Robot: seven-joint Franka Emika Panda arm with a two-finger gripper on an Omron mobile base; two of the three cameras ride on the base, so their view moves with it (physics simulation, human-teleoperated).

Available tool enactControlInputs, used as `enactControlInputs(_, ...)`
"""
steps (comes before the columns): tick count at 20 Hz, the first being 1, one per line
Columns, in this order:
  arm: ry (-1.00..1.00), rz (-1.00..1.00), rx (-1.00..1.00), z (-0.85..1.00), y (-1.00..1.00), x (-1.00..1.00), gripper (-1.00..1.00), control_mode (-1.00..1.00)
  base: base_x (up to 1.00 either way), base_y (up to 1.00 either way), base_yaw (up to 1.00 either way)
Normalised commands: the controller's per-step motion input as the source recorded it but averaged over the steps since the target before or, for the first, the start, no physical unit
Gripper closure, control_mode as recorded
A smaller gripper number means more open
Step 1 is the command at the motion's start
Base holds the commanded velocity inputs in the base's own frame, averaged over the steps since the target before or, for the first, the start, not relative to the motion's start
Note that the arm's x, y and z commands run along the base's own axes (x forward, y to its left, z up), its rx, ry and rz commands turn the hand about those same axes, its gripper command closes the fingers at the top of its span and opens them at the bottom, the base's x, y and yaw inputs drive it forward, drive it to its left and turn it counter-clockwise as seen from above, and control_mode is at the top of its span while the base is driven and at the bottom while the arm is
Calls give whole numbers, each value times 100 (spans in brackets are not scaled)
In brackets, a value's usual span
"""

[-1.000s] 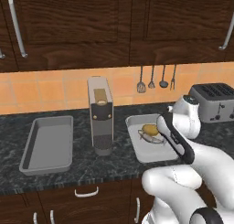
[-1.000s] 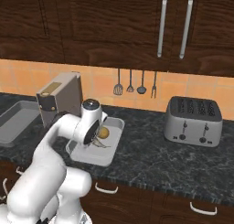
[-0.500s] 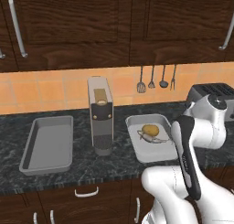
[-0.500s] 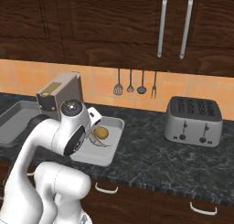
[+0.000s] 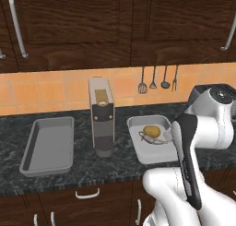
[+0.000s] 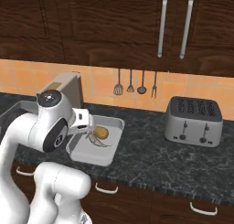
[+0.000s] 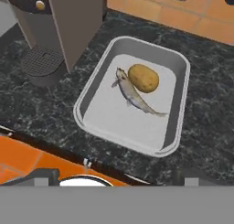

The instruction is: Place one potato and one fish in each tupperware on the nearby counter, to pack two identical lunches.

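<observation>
Your gripper is high above the counter [image 5: 83, 172], jaws spread wide, nothing held. Below it the right tupperware [image 7: 176, 127] holds one fish [image 7: 135, 98] touching one potato [image 7: 143, 78]. Left of that the coffee machine [image 5: 102, 116], then the other tupperware [image 5: 48, 144]. Toaster [image 6: 194, 120] far right.

no readable text, labels or numbers
</observation>
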Motion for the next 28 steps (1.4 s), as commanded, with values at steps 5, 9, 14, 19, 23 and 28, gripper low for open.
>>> enactControlInputs(5,-8,-56,17,0,41,-69,-100,-100,0,0,0)
enactControlInputs(9,-7,-27,0,0,21,-44,-100,-100,0,0,0)
enactControlInputs(14,-4,-2,0,-1,0,-20,-100,100,-80,0,-9)
enactControlInputs(19,0,0,0,0,0,0,-100,100,-100,-49,-1)
enactControlInputs(23,0,0,0,0,0,0,-100,100,-95,-100,-4)
enactControlInputs(28,0,0,0,0,0,0,-100,100,-44,-100,-8)
